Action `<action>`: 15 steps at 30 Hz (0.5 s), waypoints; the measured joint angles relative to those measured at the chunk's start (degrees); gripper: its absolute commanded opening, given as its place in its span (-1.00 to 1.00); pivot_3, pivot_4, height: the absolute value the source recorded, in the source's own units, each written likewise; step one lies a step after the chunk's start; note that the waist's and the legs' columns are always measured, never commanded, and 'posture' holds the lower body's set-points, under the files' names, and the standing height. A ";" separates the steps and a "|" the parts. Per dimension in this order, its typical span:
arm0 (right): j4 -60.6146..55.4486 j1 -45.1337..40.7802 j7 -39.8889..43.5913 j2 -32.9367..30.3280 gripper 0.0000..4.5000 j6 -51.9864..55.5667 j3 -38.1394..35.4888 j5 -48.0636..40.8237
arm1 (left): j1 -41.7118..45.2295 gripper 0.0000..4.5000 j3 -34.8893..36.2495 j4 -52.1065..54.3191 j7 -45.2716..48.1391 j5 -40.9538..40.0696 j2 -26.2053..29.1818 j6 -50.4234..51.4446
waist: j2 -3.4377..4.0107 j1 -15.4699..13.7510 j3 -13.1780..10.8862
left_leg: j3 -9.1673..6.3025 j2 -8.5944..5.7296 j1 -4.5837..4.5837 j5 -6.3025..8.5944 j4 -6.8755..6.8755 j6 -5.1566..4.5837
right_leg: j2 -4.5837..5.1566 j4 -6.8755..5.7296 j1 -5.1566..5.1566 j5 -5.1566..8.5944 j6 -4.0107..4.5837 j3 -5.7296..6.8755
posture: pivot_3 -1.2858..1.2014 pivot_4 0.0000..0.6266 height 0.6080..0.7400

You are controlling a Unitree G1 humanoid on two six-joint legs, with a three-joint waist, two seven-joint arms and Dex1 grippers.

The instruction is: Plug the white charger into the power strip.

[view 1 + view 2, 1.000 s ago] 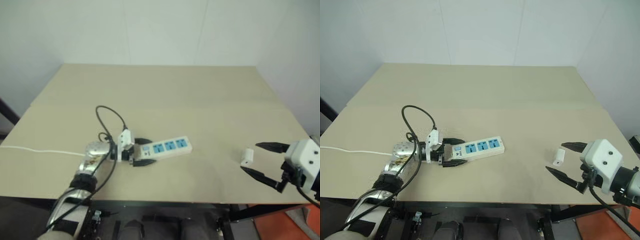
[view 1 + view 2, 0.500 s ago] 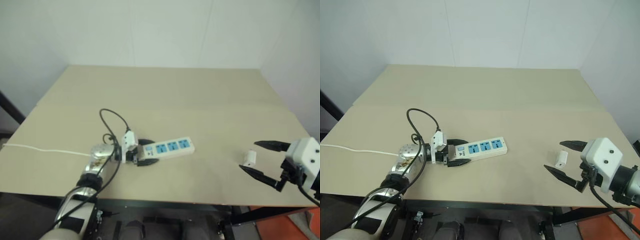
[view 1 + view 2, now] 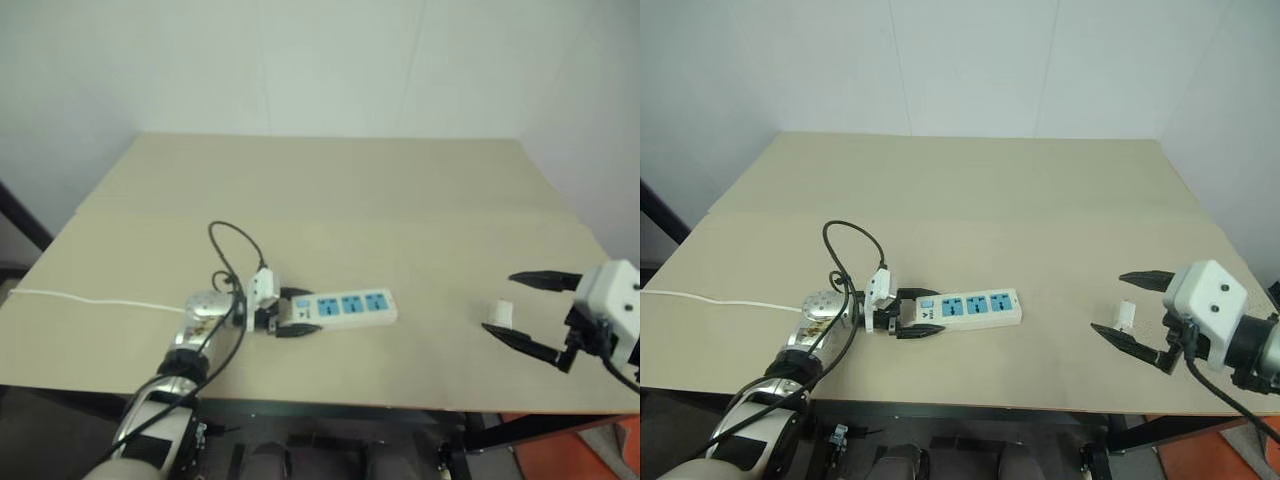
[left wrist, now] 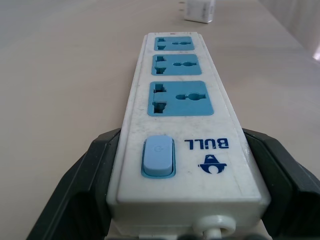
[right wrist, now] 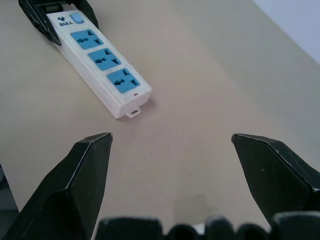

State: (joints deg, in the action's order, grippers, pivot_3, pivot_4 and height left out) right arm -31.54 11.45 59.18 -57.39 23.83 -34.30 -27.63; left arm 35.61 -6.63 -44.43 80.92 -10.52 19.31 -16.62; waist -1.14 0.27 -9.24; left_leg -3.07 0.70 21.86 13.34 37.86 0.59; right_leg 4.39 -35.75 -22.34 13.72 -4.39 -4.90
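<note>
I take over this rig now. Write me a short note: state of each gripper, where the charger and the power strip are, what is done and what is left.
Left gripper: its fingers flank the switch end of the power strip; a firm grip cannot be confirmed.
Right gripper: open, empty, hovering above the table near the white charger without touching it.
The strip lies flat near the table's front edge, its three blue sockets all empty. The charger stands on the table to its right.
Done: only the left gripper is in position.
Left: grasp the charger, carry it to the strip, plug it in.
</note>
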 measured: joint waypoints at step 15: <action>24.63 -18.85 17.34 -20.46 1.00 -43.68 25.39 23.26 | 0.46 0.46 -2.05 0.54 3.70 0.53 -1.22 -1.42 | 0.01 0.39 -0.03 | -0.01 0.01 0.07 0.00 -0.02 0.00 | 0.03 0.06 -0.08 0.01 0.01 0.07 | 0.03 -0.52 1.00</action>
State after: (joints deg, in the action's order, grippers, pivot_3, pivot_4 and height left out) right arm -6.91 -7.40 76.51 -77.84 -19.85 -8.91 -4.38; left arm 36.07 -8.68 -43.88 84.62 -9.99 18.10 -18.04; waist -1.13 0.65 -9.27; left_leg -3.08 0.71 21.93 13.33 37.85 0.59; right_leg 4.42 -35.70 -22.41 13.73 -4.38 -4.82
